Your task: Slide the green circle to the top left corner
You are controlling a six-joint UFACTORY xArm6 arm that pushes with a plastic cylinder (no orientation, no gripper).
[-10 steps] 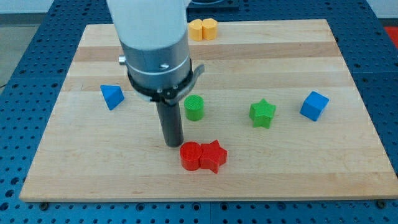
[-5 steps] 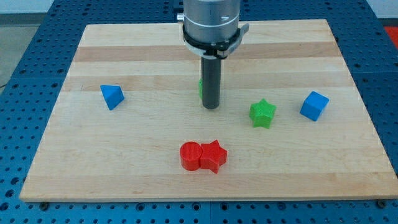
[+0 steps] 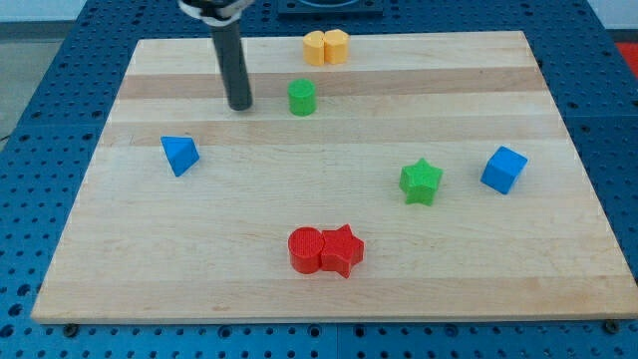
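My tip [image 3: 239, 106] sits on the wooden board [image 3: 150, 269] in the upper left part, touching no block; the arm ends in a plain dark rod, so there is nothing to open or close and it holds nothing. Just to the view's right of the tip, at about the same height and apart from it by a small gap, stands the green circle [image 3: 301, 98], upright; it lies near the top edge of the board, left of centre, short of the top left corner. Further right and toward the view's top, two yellow blocks [image 3: 326, 47] sit touching each other at the board's top edge; shapes unclear. Below and to the left of the tip, near, is the blue triangle [image 3: 179, 155]. Well apart, down and to the right: the green star [image 3: 421, 181]; beyond it the blue cube [image 3: 503, 170], near the right edge. Toward the view's bottom, well below the tip, the red circle [image 3: 305, 249] and red star [image 3: 342, 249] touch side by side.
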